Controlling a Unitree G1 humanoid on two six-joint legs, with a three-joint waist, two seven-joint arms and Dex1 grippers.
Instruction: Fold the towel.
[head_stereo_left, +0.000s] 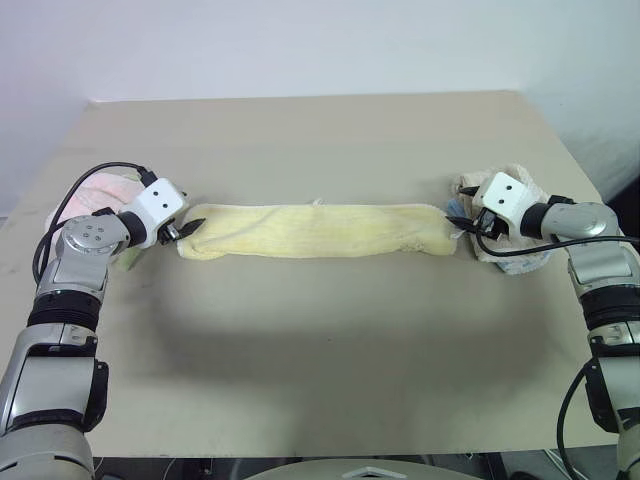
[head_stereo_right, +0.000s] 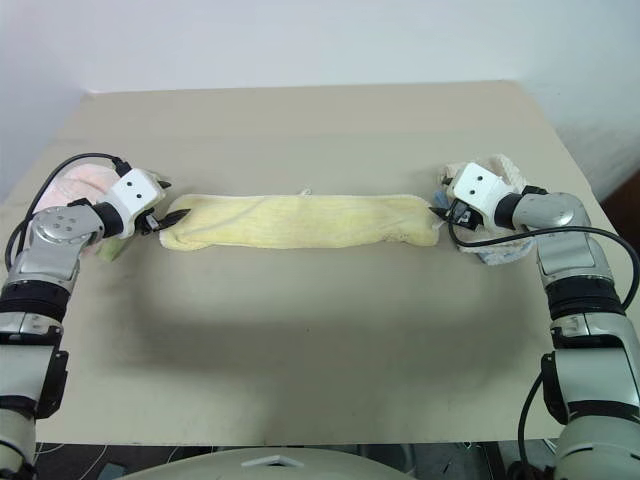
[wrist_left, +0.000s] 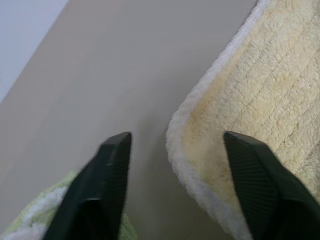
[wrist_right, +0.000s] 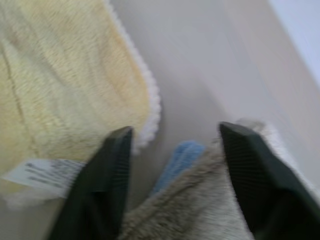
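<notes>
While the yellow towel (head_stereo_left: 315, 230) lies lengthwise across the bench (head_stereo_left: 320, 350), the left gripper (head_stereo_left: 186, 230) and right gripper (head_stereo_left: 458, 222), both released, face its opposite ends, equally near.

Pale yellow towel (head_stereo_left: 315, 230) stretched flat on table (head_stereo_left: 300, 350), claws (head_stereo_left: 185, 230) (head_stereo_left: 462, 222) at each end

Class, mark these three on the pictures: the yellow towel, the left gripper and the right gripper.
yellow towel (head_stereo_left: 315, 230), left eye view, middle of the cloth.
left gripper (wrist_left: 177, 145), left wrist view, midway between its open fingertips.
right gripper (wrist_right: 175, 134), right wrist view, midway between its open fingertips.
</notes>
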